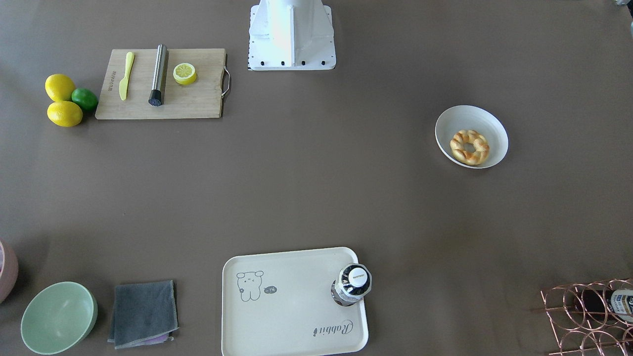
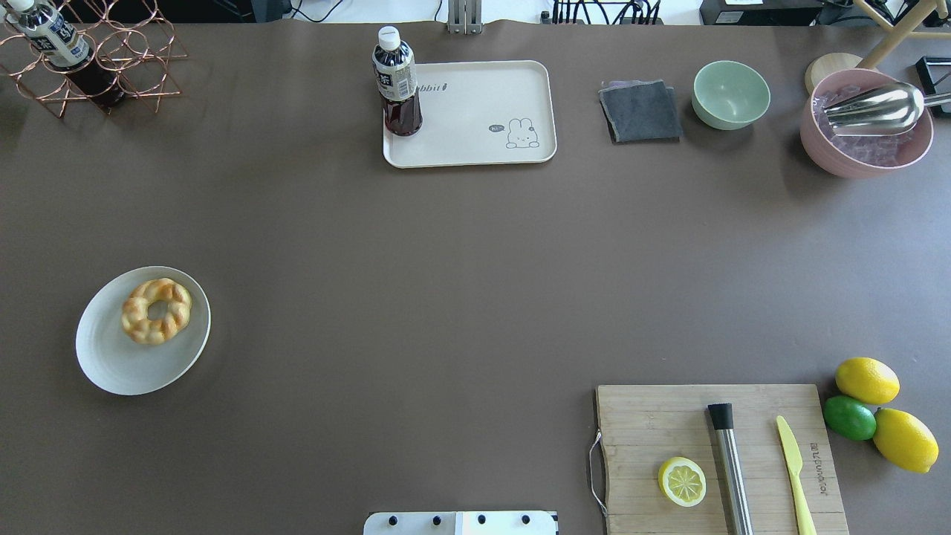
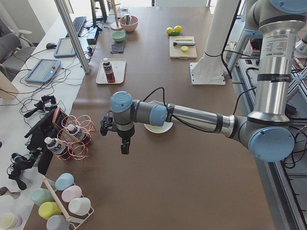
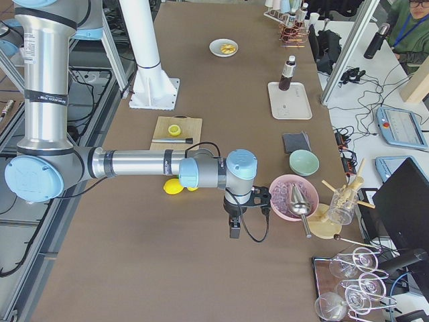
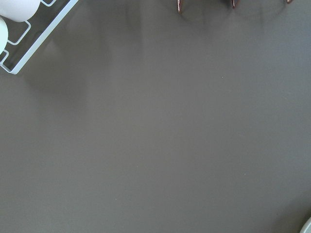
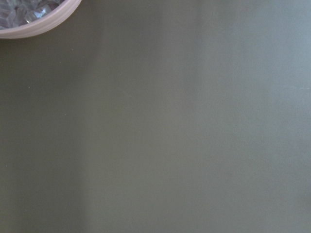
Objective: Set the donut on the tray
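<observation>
Overhead and front-facing cameras are looking steeply down from opposite long sides, both taking in the tray [image 2: 475,111] and the white bowl [image 2: 111,364]. Two end cameras are viewing along the table [image 3: 192,167] from farther off. Wrist cameras are looking down, close, at bare table.

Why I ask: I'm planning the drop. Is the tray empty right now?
No, a bottle of dark drink stands upright on the tray, at the corner by the Rabbit script.

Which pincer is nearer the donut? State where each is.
Left. The left pincer hangs near the donut; the right pincer hangs at the table's opposite end, by the pink bowl.
</observation>
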